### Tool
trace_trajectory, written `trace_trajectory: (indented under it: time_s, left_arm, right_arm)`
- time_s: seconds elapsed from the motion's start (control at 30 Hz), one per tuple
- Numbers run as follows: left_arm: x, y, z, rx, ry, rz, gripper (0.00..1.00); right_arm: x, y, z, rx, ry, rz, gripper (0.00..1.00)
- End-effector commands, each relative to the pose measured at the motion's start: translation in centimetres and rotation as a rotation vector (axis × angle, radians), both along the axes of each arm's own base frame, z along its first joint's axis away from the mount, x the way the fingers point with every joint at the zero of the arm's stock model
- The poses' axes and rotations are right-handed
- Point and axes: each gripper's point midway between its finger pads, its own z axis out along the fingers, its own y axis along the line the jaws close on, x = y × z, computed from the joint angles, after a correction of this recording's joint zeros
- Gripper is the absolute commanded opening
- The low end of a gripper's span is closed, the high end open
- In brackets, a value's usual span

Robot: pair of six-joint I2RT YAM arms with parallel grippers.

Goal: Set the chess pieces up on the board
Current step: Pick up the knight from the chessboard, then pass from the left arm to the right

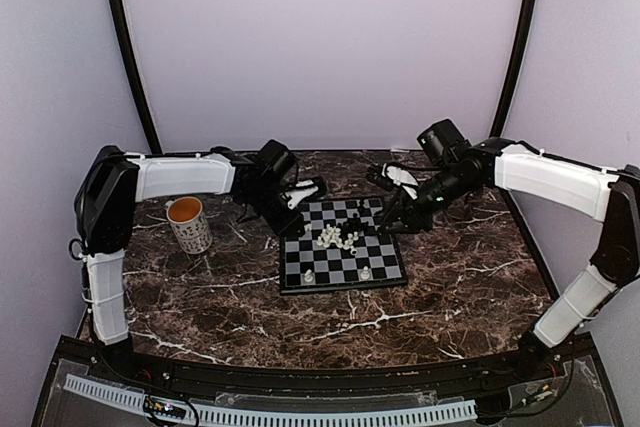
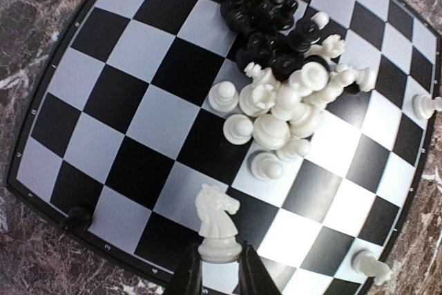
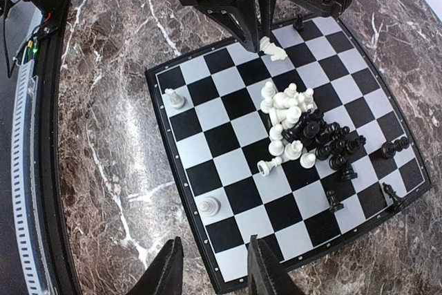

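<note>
Pincers: I am seeing the left pincer (image 2: 219, 262) gripping a white knight (image 2: 217, 215) at the board (image 2: 138, 122) edge; the right pincer (image 3: 214, 245) is hanging open over its rim.

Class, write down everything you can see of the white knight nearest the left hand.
The white knight is a glossy, plastic-looking horse-head piece on a round flared base. It seems to be tipped over at the fingers, head toward the board's middle, apart from the central heap. The left hand flanks its base with both fingers; actual contact cannot be confirmed.
</note>
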Motion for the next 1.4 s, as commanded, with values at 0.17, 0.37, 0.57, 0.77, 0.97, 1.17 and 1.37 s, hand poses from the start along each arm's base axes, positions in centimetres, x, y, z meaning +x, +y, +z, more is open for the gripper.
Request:
trace_trajectory:
  time_s: [0.17, 0.37, 0.57, 0.77, 0.97, 1.17, 1.37]
  left_arm:
    - [-1.3, -1.1, 7.8, -0.201, -0.065, 0.000, 0.18]
    - [-2.7, -2.8, 11.5, -0.354, -0.084, -0.040, 0.18]
    - [-3.9, -3.9, 13.3, -0.407, -0.090, -0.065, 0.18]
    - [-5.3, -4.9, 13.8, -0.422, -0.083, -0.100, 0.19]
    - [-6.1, -5.9, 14.3, -0.446, -0.078, -0.129, 0.19]
    - [-6.5, -6.3, 14.4, -0.452, -0.070, -0.140, 0.19]
    - [-6.6, -6.5, 14.6, -0.454, -0.076, -0.144, 0.19]
  right_arm:
    - [1.4, 2.1, 2.6, 0.110, 0.085, -0.035, 0.31]
    - [1.8, 5.0, 3.8, 0.260, 0.393, -0.061, 0.39]
    - [2.0, 7.2, 3.9, 0.347, 0.650, -0.048, 0.43]
    - [2.6, 8.2, 5.4, 0.417, 0.743, -0.050, 0.47]
    - [2.6, 8.4, 5.0, 0.428, 0.775, -0.057, 0.46]
    - [3.1, 8.7, 4.9, 0.441, 0.791, -0.063, 0.43]
    - [3.2, 8.8, 4.4, 0.444, 0.814, -0.072, 0.35]
